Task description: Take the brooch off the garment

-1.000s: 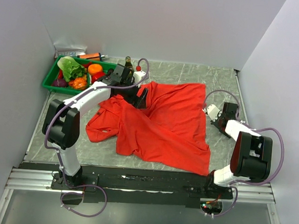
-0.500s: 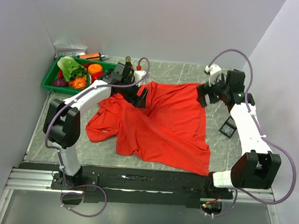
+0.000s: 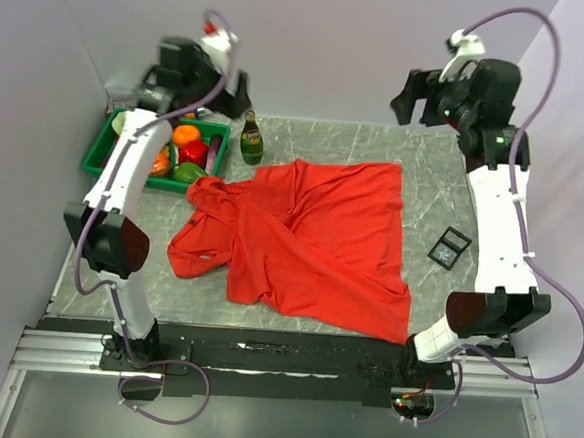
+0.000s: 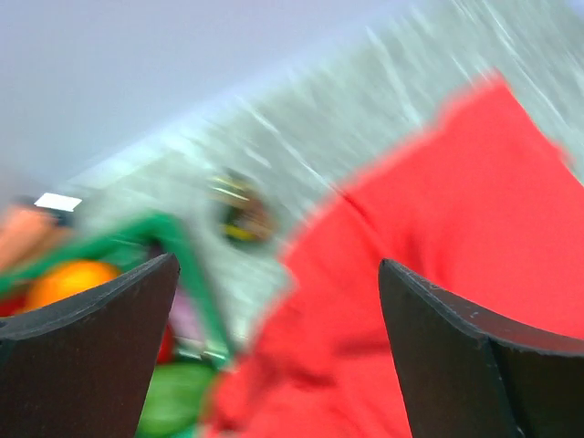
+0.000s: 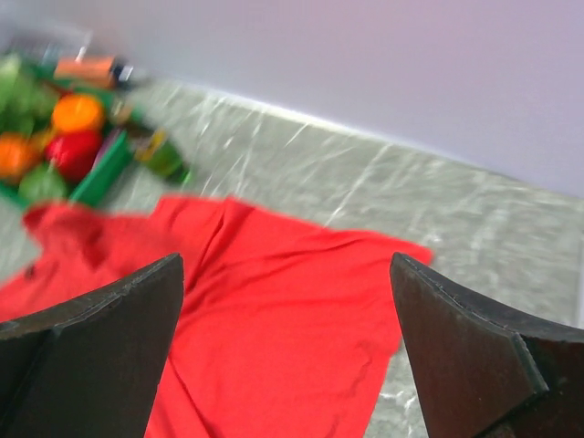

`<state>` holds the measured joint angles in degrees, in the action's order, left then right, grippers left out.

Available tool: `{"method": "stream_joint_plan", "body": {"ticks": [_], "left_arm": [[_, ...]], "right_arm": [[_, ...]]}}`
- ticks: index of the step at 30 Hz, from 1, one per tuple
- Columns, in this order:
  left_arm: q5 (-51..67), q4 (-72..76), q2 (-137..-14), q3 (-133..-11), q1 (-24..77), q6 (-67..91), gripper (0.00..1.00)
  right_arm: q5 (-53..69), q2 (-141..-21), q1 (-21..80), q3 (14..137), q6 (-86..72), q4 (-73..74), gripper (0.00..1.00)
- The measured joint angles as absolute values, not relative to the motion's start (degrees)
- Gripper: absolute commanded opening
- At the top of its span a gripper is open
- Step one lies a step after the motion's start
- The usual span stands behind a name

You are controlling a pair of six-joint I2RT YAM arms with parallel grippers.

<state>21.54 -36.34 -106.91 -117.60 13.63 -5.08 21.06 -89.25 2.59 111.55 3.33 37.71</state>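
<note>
The red garment (image 3: pixel 311 240) lies crumpled on the table's middle, with its sleeves to the left. It also shows in the left wrist view (image 4: pixel 456 210) and the right wrist view (image 5: pixel 274 301). I cannot make out the brooch in any view. My left gripper (image 3: pixel 231 82) hangs high over the back left, blurred; its jaws stand wide apart and empty (image 4: pixel 278 265). My right gripper (image 3: pixel 418 100) is raised high at the back right, open with nothing in it (image 5: pixel 286 257). Neither gripper touches the cloth.
A flat dark square gridded piece (image 3: pixel 449 247) lies on the table right of the garment. A green tray (image 3: pixel 101 156) of vegetables sits at the back left, with a dark bottle (image 3: pixel 250 139) upright beside it. Walls stand close on three sides.
Both arms rose and pulled back. The left left the garment's collar for a spot over the tray. The right rose from beside the dark square, which stays on the table.
</note>
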Motion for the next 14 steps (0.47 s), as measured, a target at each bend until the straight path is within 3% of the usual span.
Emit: {"method": "stream_joint_plan", "body": {"ticks": [4,14], "left_arm": [[16.25,-31.83,-105.47,-121.47,9.98,-5.52,0.97],[-0.78,-19.81,-98.45,-108.75,10.37,-8.69,0.96]], "right_arm": [[15.05,-88.62,2.59,115.28,0.51,39.22,1.0],[3.99,-84.2,2.59,106.24,-1.39,39.27,1.0]]}}
